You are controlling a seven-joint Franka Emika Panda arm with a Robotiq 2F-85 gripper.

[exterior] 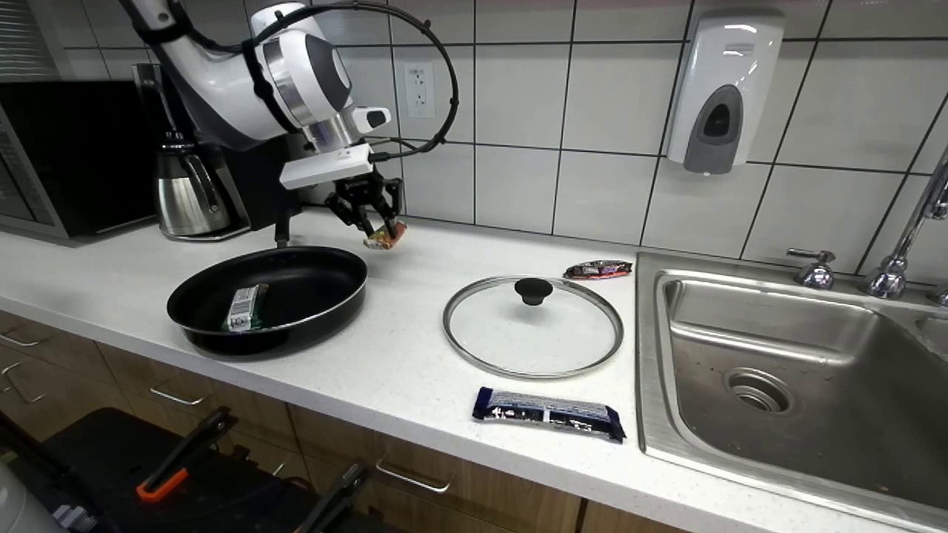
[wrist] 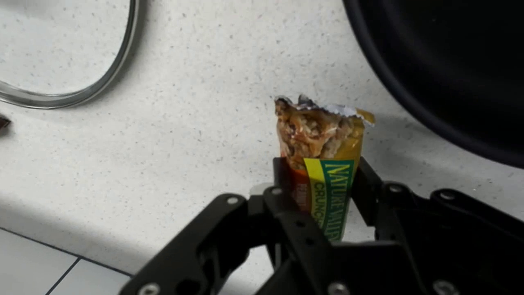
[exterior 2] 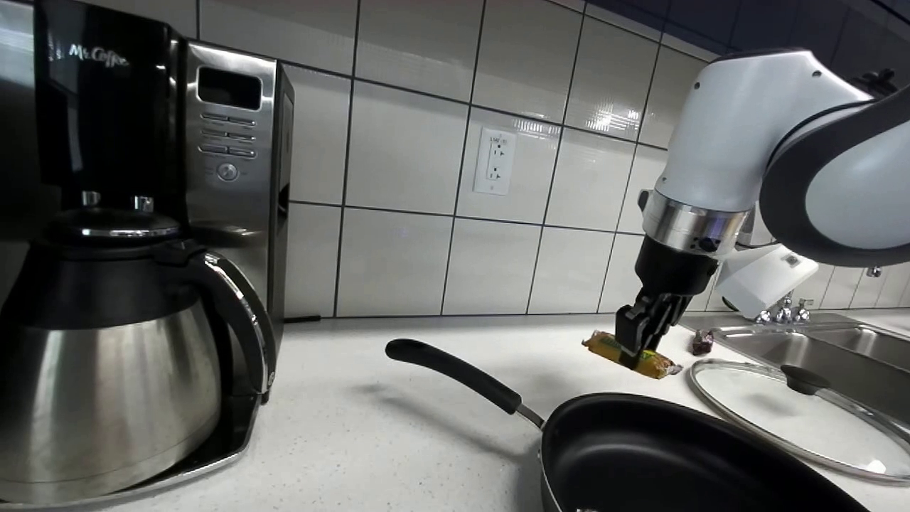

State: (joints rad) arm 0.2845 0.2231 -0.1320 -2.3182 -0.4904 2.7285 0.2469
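Bar (wrist: 323, 176) is sitting clamped in my jaws near the pan (exterior: 315, 285); I should be holding it level, squeezing only gently.

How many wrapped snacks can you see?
4: the Nature Valley bar in the gripper, a green one in the pan, a red-black one between the lid and the wall, a blue one on the lid's other side. More could be hidden.

End effector (wrist: 321, 179) downward, mid-grip
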